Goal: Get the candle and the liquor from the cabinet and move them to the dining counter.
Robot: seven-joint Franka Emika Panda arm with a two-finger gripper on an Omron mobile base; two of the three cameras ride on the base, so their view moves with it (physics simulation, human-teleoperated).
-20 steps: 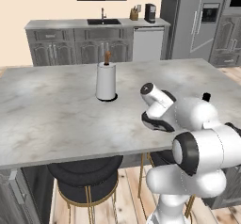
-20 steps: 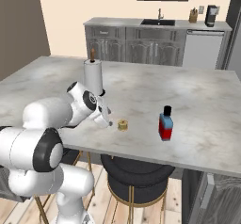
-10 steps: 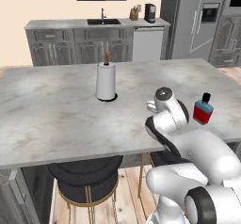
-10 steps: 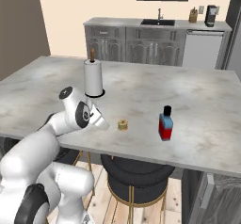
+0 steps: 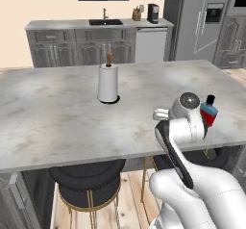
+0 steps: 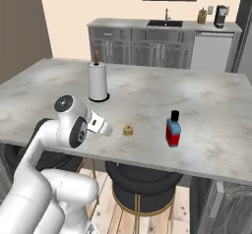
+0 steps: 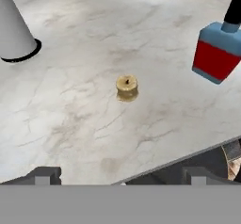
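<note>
A pale marbled dining counter fills the kitchen scene. The gripper hangs empty, jaws wide. At twelve o'clock sits the candle; at two o'clock, the liquor. Both appear delivered.

Glossy white rounded arm, dark joint bands, grey round joint caps

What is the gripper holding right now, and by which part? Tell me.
Nothing. The gripper is open and empty, back from the dining counter; the candle and the liquor stand free on it.
</note>
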